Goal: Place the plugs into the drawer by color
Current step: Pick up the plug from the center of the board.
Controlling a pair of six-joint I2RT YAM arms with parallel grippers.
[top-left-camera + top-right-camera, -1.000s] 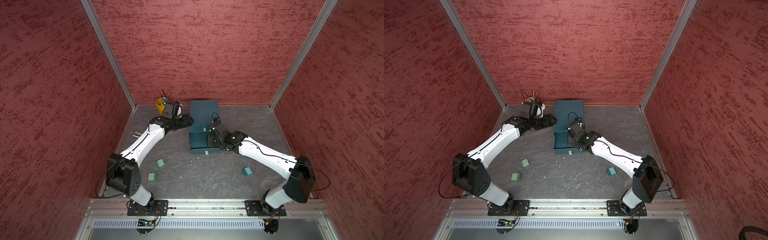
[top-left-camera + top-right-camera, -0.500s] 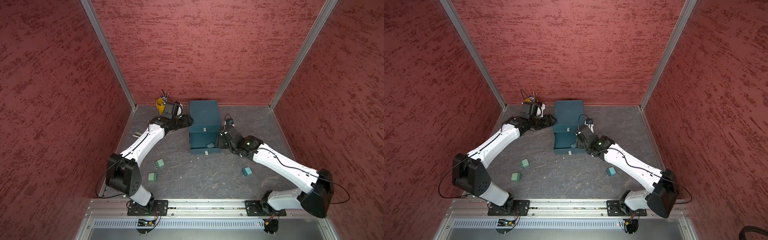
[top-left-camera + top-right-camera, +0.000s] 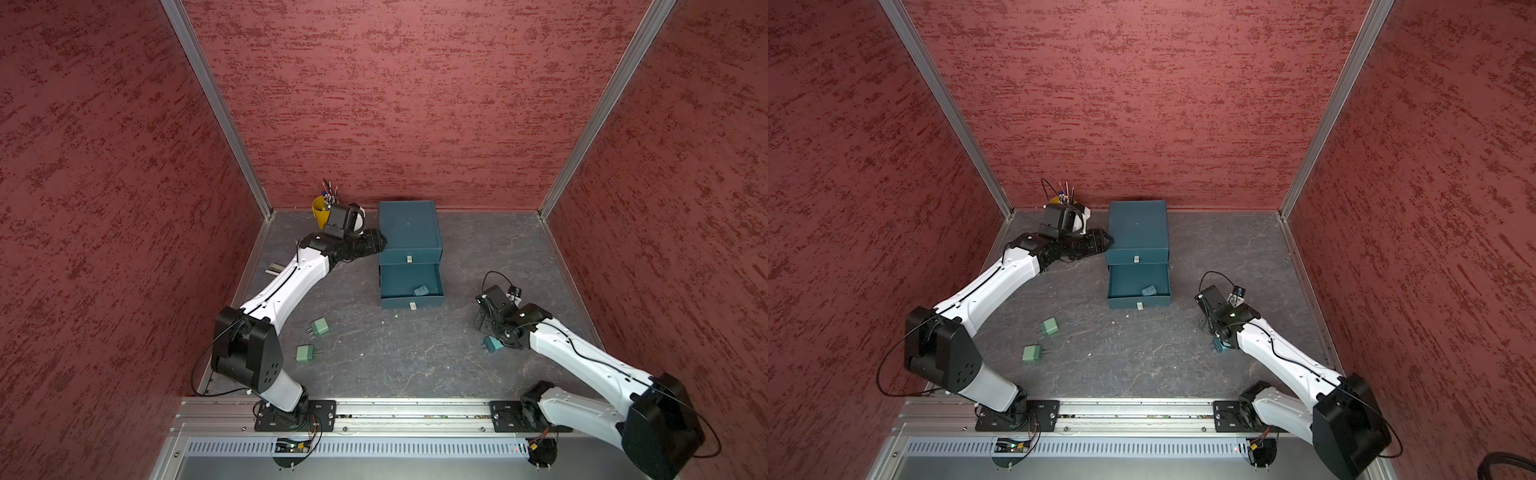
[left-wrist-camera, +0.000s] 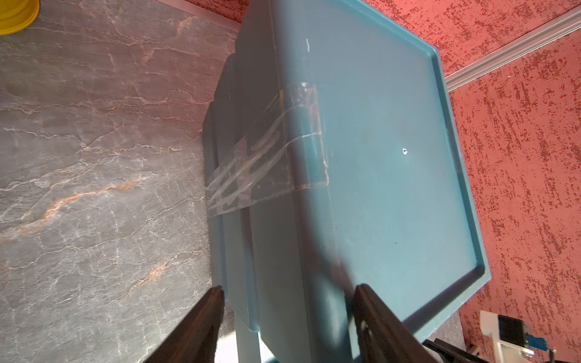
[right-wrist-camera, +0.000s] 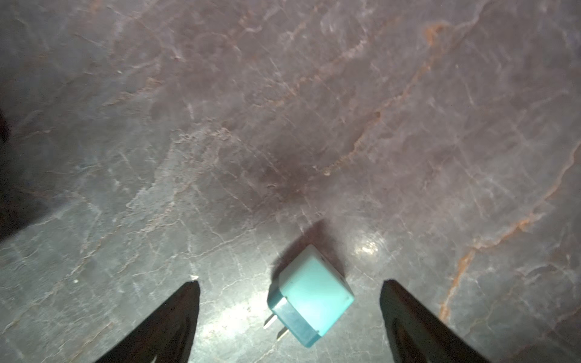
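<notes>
The right gripper, moments ago at the open drawer where one teal plug now lies, has swung back and hangs wide open and empty over the second teal plug on the table. The left gripper, half open, straddles the cabinet's corner; two green plugs wait.
</notes>
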